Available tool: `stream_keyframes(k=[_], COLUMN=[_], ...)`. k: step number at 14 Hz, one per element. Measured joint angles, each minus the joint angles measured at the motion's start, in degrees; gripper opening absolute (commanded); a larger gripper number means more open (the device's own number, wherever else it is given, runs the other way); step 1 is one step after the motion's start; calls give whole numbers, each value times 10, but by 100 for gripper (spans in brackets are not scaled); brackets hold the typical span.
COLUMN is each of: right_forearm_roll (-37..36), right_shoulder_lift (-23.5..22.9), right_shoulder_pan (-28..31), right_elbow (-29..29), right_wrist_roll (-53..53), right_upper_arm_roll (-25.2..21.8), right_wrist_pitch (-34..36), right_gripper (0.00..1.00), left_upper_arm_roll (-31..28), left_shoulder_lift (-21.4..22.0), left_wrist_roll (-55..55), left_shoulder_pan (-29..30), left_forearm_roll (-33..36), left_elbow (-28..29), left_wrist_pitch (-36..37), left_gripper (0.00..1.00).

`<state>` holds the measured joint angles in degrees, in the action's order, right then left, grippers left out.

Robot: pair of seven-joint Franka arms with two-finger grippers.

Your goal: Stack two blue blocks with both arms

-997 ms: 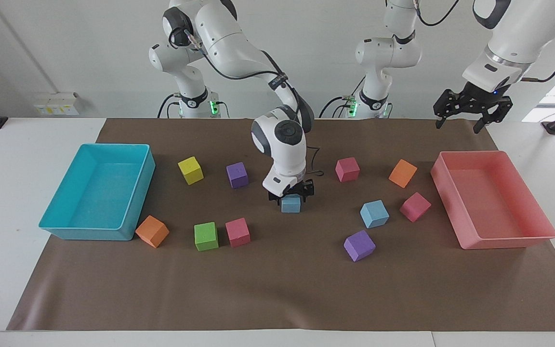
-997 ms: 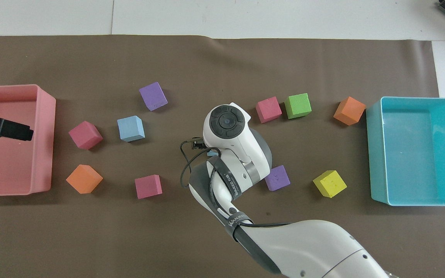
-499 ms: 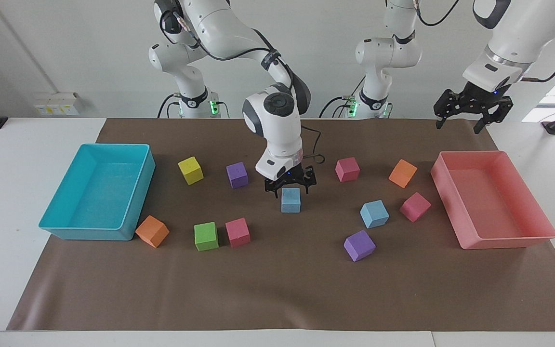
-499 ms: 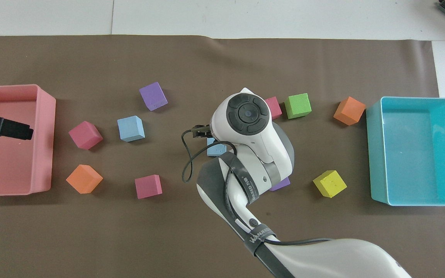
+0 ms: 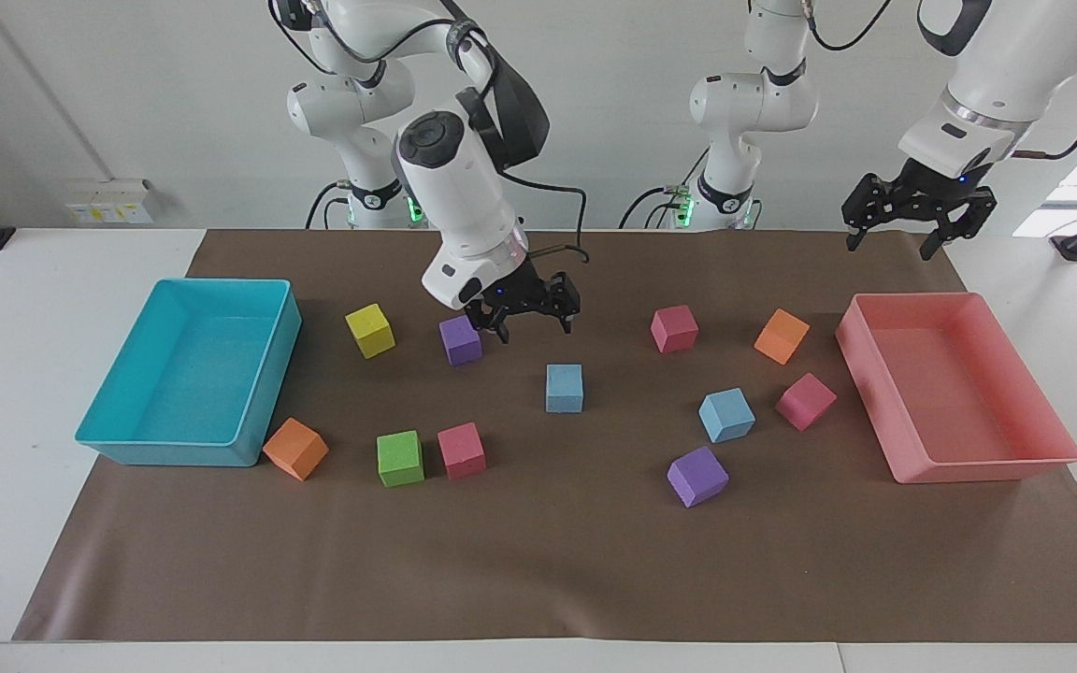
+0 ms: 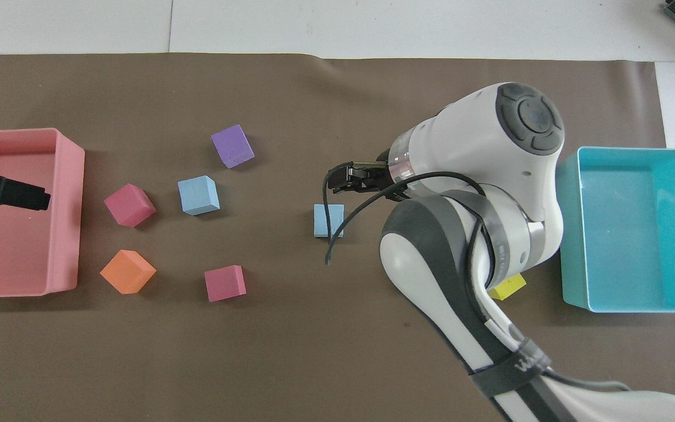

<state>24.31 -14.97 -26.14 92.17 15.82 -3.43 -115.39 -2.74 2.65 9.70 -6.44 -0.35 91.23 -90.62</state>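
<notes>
One blue block (image 5: 564, 388) (image 6: 329, 220) rests alone on the middle of the brown mat. The other blue block (image 5: 725, 415) (image 6: 198, 195) lies toward the left arm's end, beside a pink cube. My right gripper (image 5: 535, 329) (image 6: 337, 179) hangs open and empty in the air, up and off to the side of the middle blue block, by a purple cube (image 5: 460, 340). My left gripper (image 5: 886, 248) (image 6: 36, 202) waits open and empty, high over the pink tray (image 5: 978, 467).
A turquoise tray (image 5: 165, 453) stands at the right arm's end. Scattered cubes: yellow (image 5: 369, 330), orange (image 5: 295, 449), green (image 5: 400, 458), pink (image 5: 461, 451), purple (image 5: 697, 476), pink (image 5: 805, 401), orange (image 5: 781, 336), pink (image 5: 674, 328).
My right gripper has risen off the middle blue block and swung toward the right arm's end, leaving the block on the mat. The left arm has not moved.
</notes>
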Motion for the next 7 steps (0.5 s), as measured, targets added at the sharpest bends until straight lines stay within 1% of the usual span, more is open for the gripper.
stream_keyframes(k=[4,5,6,7], right_forearm_roll=[171,204,228,251], right_shoulder_lift=[0,0,1,1], right_shoulder_pan=[72,87,99,107], right_elbow=[42,49,56,65], right_wrist_roll=[-169,-204,-237,-269], right_upper_arm_roll=[-1,-1,-1,-1], right_wrist_pitch=[-56,-59,-59,-58], right_gripper=[100,96,85,76], left_upper_arm_roll=[3,4,5,5], left_shoulder_lift=[-9,-12,-15,-18], left_wrist_roll=[-27,-34,-42,-53], left_shoulder_pan=[-2,-5,-10,-17], left_forearm_roll=[0,0,0,0], left_elbow=[14,21,29,38], left_wrist_pitch=[-39,-54,-72,-91], left_gripper=[100,100,100,100])
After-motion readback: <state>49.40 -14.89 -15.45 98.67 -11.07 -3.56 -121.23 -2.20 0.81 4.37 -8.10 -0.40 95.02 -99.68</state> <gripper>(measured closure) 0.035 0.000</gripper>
